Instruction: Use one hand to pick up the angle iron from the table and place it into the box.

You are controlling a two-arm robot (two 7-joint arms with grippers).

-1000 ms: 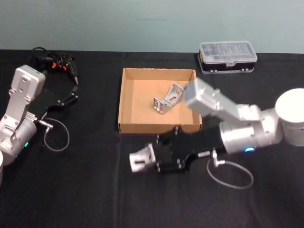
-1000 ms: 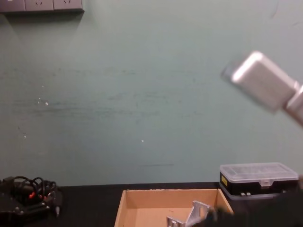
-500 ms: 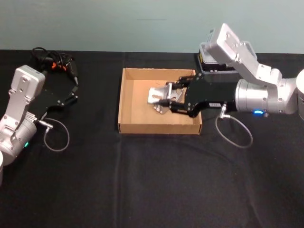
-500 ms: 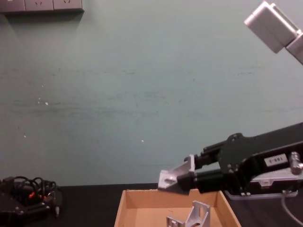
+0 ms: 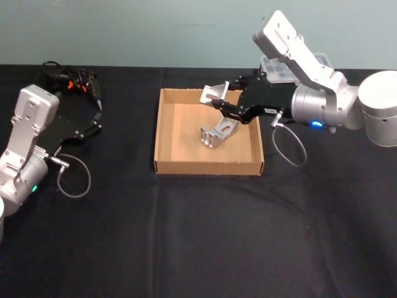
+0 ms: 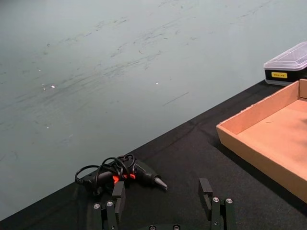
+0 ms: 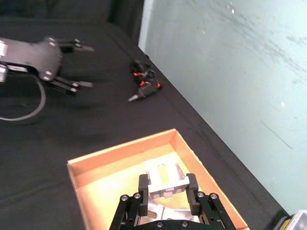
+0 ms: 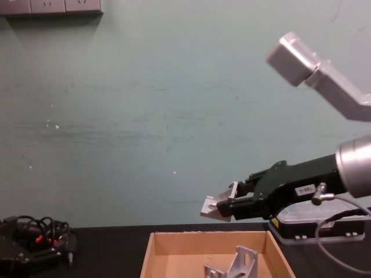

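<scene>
Right claw (image 5: 218,99) grips angle iron (image 5: 213,94) above box (image 5: 165,133)

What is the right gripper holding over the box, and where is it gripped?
An angle iron, clamped across its sides between the right gripper's fingers.

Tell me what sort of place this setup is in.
Probably a lab or workshop test bench: a black-covered table against a plain green wall, wall sockets, a cabled tool and a parts case beside the cardboard box.
</scene>
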